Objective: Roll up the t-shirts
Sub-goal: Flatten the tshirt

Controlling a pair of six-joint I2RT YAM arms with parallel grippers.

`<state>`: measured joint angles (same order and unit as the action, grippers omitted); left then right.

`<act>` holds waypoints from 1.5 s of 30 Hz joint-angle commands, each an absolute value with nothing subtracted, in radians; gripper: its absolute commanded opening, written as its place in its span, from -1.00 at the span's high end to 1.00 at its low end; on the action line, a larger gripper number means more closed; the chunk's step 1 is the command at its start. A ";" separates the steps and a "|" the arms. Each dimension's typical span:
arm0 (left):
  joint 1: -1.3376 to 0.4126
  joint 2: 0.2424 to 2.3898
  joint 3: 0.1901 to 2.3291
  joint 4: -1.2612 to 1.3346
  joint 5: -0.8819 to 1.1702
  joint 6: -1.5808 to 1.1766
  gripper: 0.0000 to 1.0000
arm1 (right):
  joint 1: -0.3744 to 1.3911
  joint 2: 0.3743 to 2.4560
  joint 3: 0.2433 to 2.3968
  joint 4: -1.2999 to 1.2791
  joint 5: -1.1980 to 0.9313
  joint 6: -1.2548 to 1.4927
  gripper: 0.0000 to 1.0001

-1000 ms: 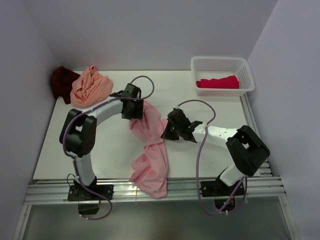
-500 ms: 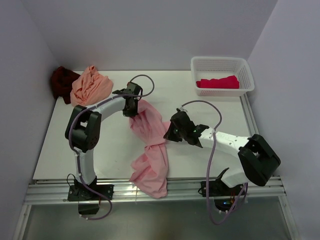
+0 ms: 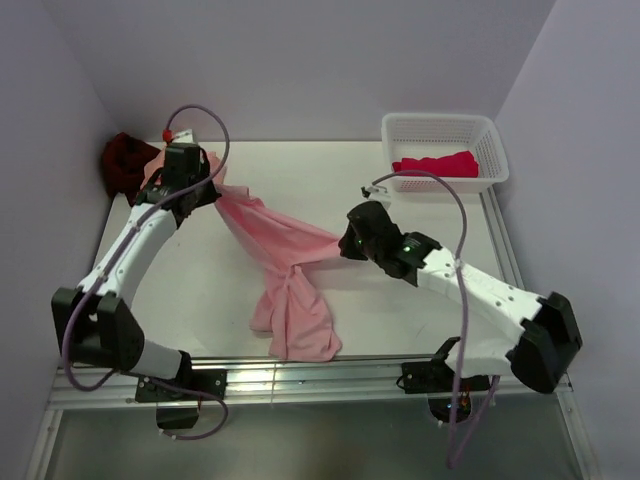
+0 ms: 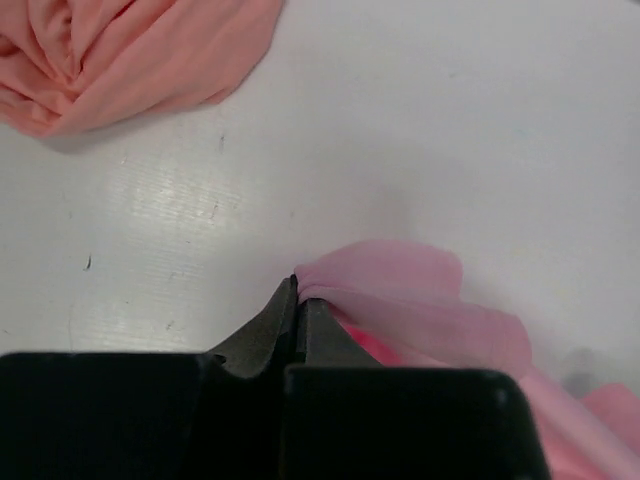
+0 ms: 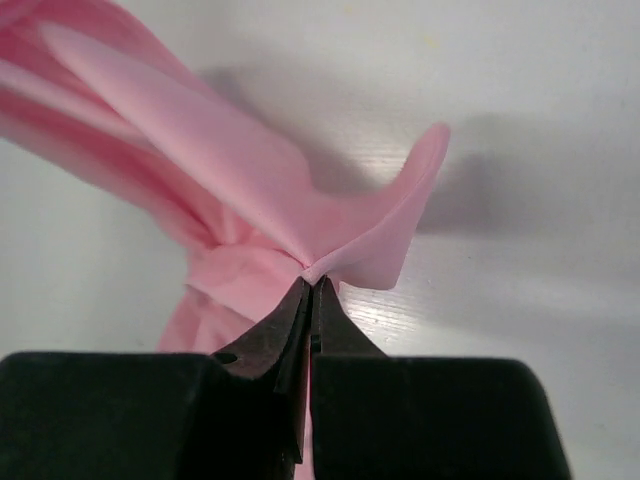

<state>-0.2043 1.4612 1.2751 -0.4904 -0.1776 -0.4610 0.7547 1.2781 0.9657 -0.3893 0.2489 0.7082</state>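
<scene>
Light pink soft cloth t-shirt (image 3: 285, 255) looks limp and light; left claw (image 4: 296, 290) and right claw (image 5: 310, 280) each pinch its edge fully closed, sensible holds.

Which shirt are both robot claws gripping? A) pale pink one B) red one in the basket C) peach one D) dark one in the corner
A: the left gripper and right gripper are each shut on the light pink t-shirt, stretched between them.
</scene>
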 commanded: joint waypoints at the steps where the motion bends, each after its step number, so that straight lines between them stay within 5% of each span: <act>1: -0.238 1.277 1.285 -0.466 -0.169 -0.479 0.99 | 0.770 1.116 0.993 -0.416 0.269 0.638 1.00; 8: -0.258 0.988 1.377 -0.558 -0.077 -0.552 0.99 | 0.767 0.920 1.014 -0.452 0.268 0.571 1.00; 15: -0.258 1.107 1.468 -0.580 -0.127 -0.491 0.99 | 0.617 1.247 1.302 -0.534 0.313 0.466 0.99; 17: -0.258 1.138 1.468 -0.560 -0.150 -0.476 0.99 | 0.510 1.390 1.448 -0.590 0.282 0.485 0.73; 18: -0.258 1.172 1.465 -0.549 -0.162 -0.463 0.99 | 0.488 1.437 1.506 -0.638 0.282 0.492 0.38; 20: -0.256 1.199 1.439 -0.537 -0.182 -0.450 0.99 | 0.480 1.508 1.617 -0.735 0.299 0.506 0.23; 22: -0.252 1.219 1.402 -0.505 -0.175 -0.445 0.99 | 0.526 1.480 1.521 -0.662 0.293 0.502 -0.15; 24: -0.235 1.215 1.341 -0.476 -0.170 -0.448 0.99 | 0.598 1.399 1.407 -0.576 0.247 0.503 -0.24; 30: -0.209 1.170 1.214 -0.407 -0.209 -0.442 0.99 | 0.757 1.275 0.996 -0.140 -0.055 0.526 -0.05; 45: -0.193 1.161 1.075 -0.399 -0.336 -0.465 0.99 | 0.920 1.787 1.204 -0.025 -0.081 0.575 0.06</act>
